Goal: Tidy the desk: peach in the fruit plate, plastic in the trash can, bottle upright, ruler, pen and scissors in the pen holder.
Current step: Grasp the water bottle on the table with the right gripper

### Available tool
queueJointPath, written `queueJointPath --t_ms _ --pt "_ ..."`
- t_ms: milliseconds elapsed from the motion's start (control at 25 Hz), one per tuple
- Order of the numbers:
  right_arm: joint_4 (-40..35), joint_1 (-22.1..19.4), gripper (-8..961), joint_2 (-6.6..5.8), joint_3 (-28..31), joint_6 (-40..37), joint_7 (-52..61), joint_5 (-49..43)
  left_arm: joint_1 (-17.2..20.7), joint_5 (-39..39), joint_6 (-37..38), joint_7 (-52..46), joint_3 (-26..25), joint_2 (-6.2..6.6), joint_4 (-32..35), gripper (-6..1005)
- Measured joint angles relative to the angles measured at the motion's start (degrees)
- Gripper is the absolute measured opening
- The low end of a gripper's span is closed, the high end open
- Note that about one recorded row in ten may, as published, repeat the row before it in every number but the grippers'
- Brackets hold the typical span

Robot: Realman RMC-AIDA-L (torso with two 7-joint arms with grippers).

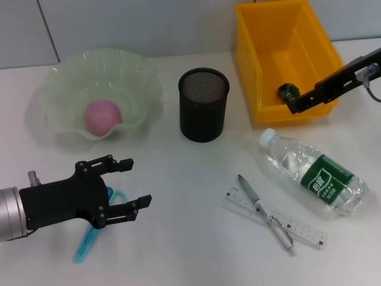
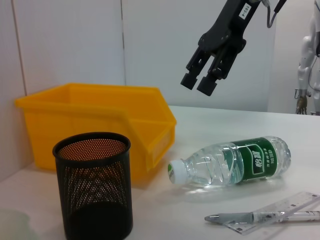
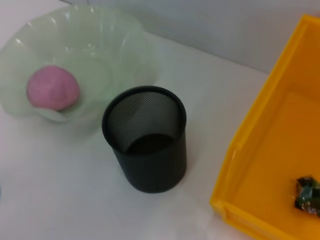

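The pink peach [image 1: 102, 117] [image 3: 52, 87] lies in the pale green fruit plate [image 1: 65, 77] [image 3: 115, 45]. A dark green crumpled plastic [image 1: 288, 91] [image 3: 307, 195] rests in the yellow trash can [image 1: 262, 53] [image 2: 100, 115] [image 3: 260, 165]. My right gripper [image 1: 294, 107] [image 2: 198, 83] hovers over the can's front, its fingers wide apart and empty. The bottle [image 1: 315, 173] [image 2: 235, 162] lies on its side. The pen [image 1: 265, 211] [image 2: 265, 217] crosses the clear ruler [image 1: 297, 226] [image 2: 290, 207]. My left gripper [image 1: 136, 182] is open above the blue scissors [image 1: 88, 243]. The black pen holder [image 1: 203, 104] [image 2: 95, 185] [image 3: 147, 140] stands mid-desk.
The white desk [image 1: 178, 238] runs to a grey wall behind the plate and the can. Another robot's white arm [image 2: 306, 60] stands far off beyond the desk.
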Motion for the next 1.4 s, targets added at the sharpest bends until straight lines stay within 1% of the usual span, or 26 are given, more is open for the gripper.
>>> queueJointPath --t_ms 120,160,240,360,440,600,800,960,1160,1240,1400 --pt "-0.11 1.12 800 -0.29 0.54 -3.68 0.5 -1.72 0.07 0.0 0.09 -0.05 0.16 0.01 0.26 793" --pt "-0.23 2.2 801 -0.41 0.39 -6.49 1.26 -4.12 0.07 0.0 0.1 -0.06 0.17 0.0 0.28 793" --pt "-0.22 3.13 801 -0.35 -0.17 -8.74 2.11 -6.74 0.08 0.0 0.11 -0.06 0.17 0.01 0.3 792" --pt "0.03 3.65 801 -0.25 -1.1 -10.17 2.92 -8.46 0.07 0.0 0.16 -0.07 0.18 0.0 0.39 792" --pt "0.13 3.93 801 -0.24 -2.91 -11.55 4.33 -9.98 0.04 -0.09 0.34 -0.08 0.18 -0.06 0.45 792" --pt "0.27 4.09 801 -0.18 -3.72 -12.09 5.26 -10.52 -0.09 -0.34 0.58 0.09 0.08 -0.08 0.46 792" --pt "2.53 4.57 801 -0.16 -4.87 -12.57 5.57 -11.35 -0.11 -0.35 0.6 0.13 0.05 -0.08 0.46 792" --pt "3.49 4.59 801 -0.08 -5.98 -11.78 5.7 -13.36 -0.13 -0.13 0.65 0.34 -0.21 -0.09 0.46 792" --pt "5.63 4.59 801 -0.07 -6.14 -10.71 5.8 -13.47 -0.01 -0.09 0.65 0.46 -0.26 -0.09 0.35 792" --pt "7.62 4.58 801 -0.07 -6.82 -9.74 5.83 -13.84 -0.01 -0.09 0.65 0.48 -0.26 -0.09 0.3 792" --pt "8.67 4.52 801 -0.07 -7.7 -8.91 5.94 -14.82 -0.11 -0.09 0.65 0.49 -0.06 -0.08 0.19 792"
